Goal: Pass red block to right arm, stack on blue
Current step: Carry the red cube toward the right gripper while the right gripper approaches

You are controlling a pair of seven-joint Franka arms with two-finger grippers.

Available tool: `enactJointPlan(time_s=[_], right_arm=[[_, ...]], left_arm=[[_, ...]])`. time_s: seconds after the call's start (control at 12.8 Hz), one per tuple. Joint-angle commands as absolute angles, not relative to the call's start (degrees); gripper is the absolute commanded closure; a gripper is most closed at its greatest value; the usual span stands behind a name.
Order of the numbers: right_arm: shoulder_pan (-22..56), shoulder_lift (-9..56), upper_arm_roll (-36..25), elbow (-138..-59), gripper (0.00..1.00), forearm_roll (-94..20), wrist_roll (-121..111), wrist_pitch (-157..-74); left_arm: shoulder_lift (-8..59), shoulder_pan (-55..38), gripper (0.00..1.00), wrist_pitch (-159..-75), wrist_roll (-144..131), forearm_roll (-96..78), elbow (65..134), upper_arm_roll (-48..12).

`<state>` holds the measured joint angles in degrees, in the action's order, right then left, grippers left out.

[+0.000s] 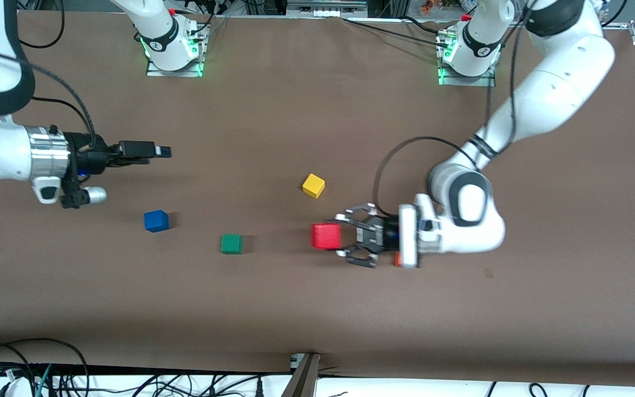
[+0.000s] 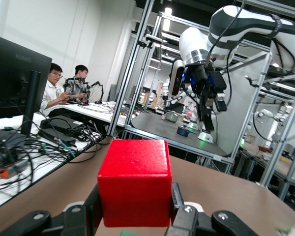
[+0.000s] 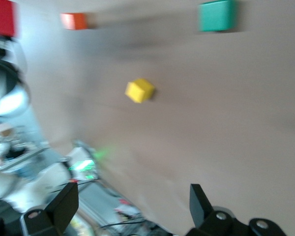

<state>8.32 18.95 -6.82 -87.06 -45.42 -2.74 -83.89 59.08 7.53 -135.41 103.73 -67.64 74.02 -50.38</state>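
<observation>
We note left gripper [image 1: 342, 237] pinching red block [image 1: 326, 236], held sideways toward right gripper [image 1: 164, 151]; right gripper spread, empty, well apart, blue block [image 1: 156, 220] near it.

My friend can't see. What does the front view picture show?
The left arm's pincer is shut on the red block, held sideways above the brown table. The right pincer waits open at its own end. Blue, green and yellow blocks lie between them.

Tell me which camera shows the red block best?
The left wrist view: the red block sits large in its middle, clamped in the left hand. The front view shows it small; the right wrist view catches only a corner.
</observation>
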Motion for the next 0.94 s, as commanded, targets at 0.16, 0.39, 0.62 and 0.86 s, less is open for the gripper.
enactJointPlan(time_s=[0.16,0.39,0.62,0.86], right_arm=[[5.9,24.8,-7.0,-85.9,0.0,-64.9,-6.1,-83.4],[5.9,27.9,-7.0,-85.0,0.0,-72.1,-6.1,-84.2],[6.4,31.2,-6.7,-79.5,0.0,-73.8,-4.9,-84.3],[7.8,31.4,-6.6,-78.7,0.0,-75.3,-0.6,-86.6]], left_arm=[[57.0,-3.7,1.0,-141.2,102.0,-72.1,68.0,-49.8],[56.8,-5.3,1.0,-141.3,101.1,-73.6,67.1,-50.4],[56.8,-6.2,1.0,-141.5,101.1,-73.5,66.3,-50.3],[56.8,-6.8,1.0,-141.5,101.1,-73.5,66.3,-50.1]])
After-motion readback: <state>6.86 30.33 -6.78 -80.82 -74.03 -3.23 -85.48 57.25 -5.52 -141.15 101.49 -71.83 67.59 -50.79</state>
